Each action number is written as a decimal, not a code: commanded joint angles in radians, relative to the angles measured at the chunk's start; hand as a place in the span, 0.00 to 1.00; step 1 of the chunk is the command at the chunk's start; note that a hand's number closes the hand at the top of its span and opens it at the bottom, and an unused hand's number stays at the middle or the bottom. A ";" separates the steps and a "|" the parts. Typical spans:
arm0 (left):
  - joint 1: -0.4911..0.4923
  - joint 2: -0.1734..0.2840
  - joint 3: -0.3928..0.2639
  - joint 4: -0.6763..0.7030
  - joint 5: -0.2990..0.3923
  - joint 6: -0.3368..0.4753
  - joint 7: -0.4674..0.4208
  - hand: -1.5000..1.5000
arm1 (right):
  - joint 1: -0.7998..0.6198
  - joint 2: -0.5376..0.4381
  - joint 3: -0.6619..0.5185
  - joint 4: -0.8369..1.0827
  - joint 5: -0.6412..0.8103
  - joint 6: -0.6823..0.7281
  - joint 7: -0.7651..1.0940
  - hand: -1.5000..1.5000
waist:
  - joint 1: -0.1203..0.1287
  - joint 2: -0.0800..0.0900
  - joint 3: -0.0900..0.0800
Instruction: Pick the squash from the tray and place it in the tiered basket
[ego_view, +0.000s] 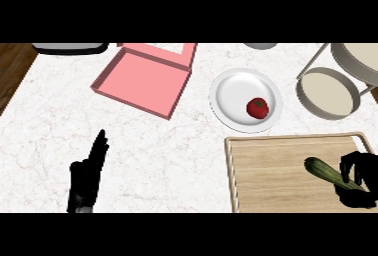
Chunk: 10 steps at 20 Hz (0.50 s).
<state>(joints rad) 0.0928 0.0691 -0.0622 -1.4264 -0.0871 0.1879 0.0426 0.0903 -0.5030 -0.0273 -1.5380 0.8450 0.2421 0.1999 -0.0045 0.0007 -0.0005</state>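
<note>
The white veined marble surface (170, 150) looks smooth; the pale rectangular wooden tray (280, 172) shows matt grain; the round white plate (236, 92) shines glossy.

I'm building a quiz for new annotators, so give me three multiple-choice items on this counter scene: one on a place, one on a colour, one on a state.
1. Where does the squash lie?
A. on the wooden tray
B. on the white plate
C. in the tiered basket

2. What colour is the open box at upper left?
A. blue
B. pink
C. green

3. What is the right robot hand doing?
A. resting flat on the plate
B. curling round the squash
C. holding the tomato

Answers:
1 A, the squash sits on the tray's wood at lower right.
2 B, its walls and floor are pink.
3 B, its fingers curl round the squash's end; the left robot hand is open.
</note>
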 joint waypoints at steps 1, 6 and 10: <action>0.016 0.025 0.016 -0.001 0.021 -0.031 -0.001 0.50 | -0.037 -0.155 -0.260 0.173 -0.160 -0.011 -0.178 1.00 | 0.000 0.003 0.004; 0.018 0.015 0.007 -0.020 0.006 -0.013 0.012 0.50 | -0.091 -0.222 -0.478 0.238 -0.376 0.058 -0.275 1.00 | -0.010 -0.005 0.002; 0.020 0.005 0.028 0.057 0.015 -0.010 -0.052 0.50 | -0.128 -0.264 -0.632 0.185 -0.533 0.140 -0.229 1.00 | -0.021 -0.006 -0.001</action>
<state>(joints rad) 0.0976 0.0843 -0.0397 -1.4108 -0.0734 0.1747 0.0345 -0.0059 -0.7154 -0.5129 -1.3428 0.4513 0.3221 -0.0278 -0.0185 -0.0037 0.0002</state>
